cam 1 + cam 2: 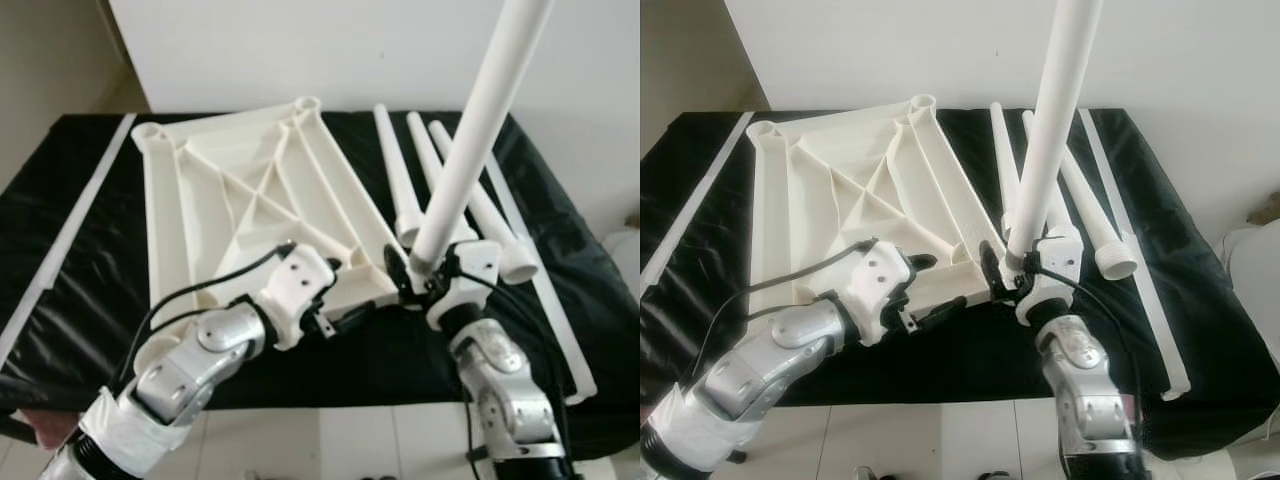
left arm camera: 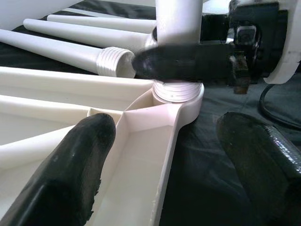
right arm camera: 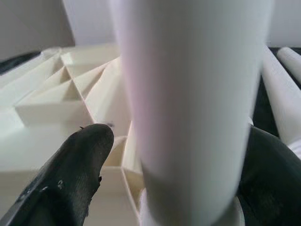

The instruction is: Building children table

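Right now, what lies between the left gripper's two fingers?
In the left wrist view, the left gripper is open, and between its fingers lies the near edge of the upturned tabletop beside bare black cloth.

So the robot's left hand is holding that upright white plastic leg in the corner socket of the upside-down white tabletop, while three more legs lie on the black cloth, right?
Not quite: the right hand is open around the upright white plastic leg, as the right wrist view shows. The left hand rests open beside the upside-down white tabletop. The leg does stand in the corner socket, and three more legs lie on the black cloth.
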Controlling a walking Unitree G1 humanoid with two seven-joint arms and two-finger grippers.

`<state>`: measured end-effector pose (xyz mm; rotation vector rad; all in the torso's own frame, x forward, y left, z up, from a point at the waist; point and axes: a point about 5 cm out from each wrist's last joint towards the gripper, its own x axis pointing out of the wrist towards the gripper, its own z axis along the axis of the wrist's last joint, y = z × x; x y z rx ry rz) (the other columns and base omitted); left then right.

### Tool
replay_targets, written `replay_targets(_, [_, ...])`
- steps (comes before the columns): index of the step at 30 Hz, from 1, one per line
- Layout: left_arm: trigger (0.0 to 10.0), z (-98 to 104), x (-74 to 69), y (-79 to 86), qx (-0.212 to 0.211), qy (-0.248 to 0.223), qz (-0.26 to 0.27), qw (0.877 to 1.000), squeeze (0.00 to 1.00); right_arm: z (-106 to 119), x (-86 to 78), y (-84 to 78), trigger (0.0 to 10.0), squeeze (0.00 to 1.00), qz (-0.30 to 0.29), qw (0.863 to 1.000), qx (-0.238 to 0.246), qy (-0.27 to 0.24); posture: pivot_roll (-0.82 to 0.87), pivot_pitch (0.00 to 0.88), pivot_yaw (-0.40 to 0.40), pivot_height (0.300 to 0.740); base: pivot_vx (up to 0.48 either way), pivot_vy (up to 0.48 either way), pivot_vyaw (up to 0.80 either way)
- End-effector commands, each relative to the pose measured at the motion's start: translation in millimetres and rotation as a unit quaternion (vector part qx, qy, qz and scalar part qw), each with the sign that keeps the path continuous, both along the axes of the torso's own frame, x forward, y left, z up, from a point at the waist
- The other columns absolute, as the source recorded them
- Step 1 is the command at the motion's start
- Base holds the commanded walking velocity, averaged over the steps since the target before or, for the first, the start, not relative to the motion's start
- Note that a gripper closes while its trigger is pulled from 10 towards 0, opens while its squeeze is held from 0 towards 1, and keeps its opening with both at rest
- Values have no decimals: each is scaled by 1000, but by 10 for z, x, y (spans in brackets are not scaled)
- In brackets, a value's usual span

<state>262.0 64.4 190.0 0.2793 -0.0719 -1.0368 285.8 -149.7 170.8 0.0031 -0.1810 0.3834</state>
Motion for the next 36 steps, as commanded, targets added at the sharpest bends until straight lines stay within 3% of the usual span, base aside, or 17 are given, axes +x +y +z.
replay_targets(1, [10000, -15, -58, -32, 17, 8, -78, 997, 0, -19, 1, 9, 10000, 0, 20, 1000, -4, 1, -111, 132, 27, 740, 0, 0, 0])
replay_targets(6, [10000, -7, -54, -23, 17, 7, -75, 997, 0, -11, 53, -153, 10000, 0, 96, 994, -48, 10, -106, 133, 26, 740, 0, 0, 0])
replay_targets(13, [10000, -10, -62, -36, 15, 8, -76, 997, 0, 22, 194, -272, 10000, 0, 136, 987, -80, 18, -110, 128, 30, 740, 0, 0, 0])
replay_targets(14, [10000, -7, -61, -43, 15, 8, -77, 997, 0, 21, 234, -284, 4431, 0, 133, 988, -82, 18, -108, 129, 26, 740, 0, 0, 0])
replay_targets(17, [10000, -2, -59, -51, 14, 7, -78, 997, 0, 20, 277, -301, 4431, 0, 131, 988, -83, 18, -107, 128, 26, 740, 0, 0, 0])
replay_targets(18, [10000, 2, -58, -51, 15, 6, -77, 997, 0, 5, 285, -309, 0, 0, 127, 989, -68, 22, -102, 129, 23, 740, 0, 0, 0])
replay_targets(27, [10000, -6, -73, -43, 14, 10, -74, 997, 0, -81, 260, -302, 0, 0, 131, 990, -31, 34, -101, 132, 24, 740, 0, 0, 0])
replay_targets(28, [10000, -16, -76, -39, 16, 10, -75, 997, 0, -69, 262, -294, 2863, 0, 122, 992, -17, 35, -102, 135, 26, 740, 0, 0, 0])
replay_targets(30, [10000, -19, -77, -38, 16, 11, -75, 997, 0, -66, 264, -292, 2863, 0, 119, 992, -14, 35, -102, 135, 26, 740, 0, 0, 0])
replay_targets(31, [10000, -22, -79, -35, 17, 11, -75, 997, 0, -55, 260, -282, 10000, 0, 112, 993, -9, 34, -103, 136, 27, 740, 0, 0, 0])
replay_targets(36, [10000, -29, -80, -29, 19, 13, -77, 997, 0, -20, 256, -244, 10000, 0, 59, 998, -9, 34, -105, 139, 29, 740, 0, 0, 0])
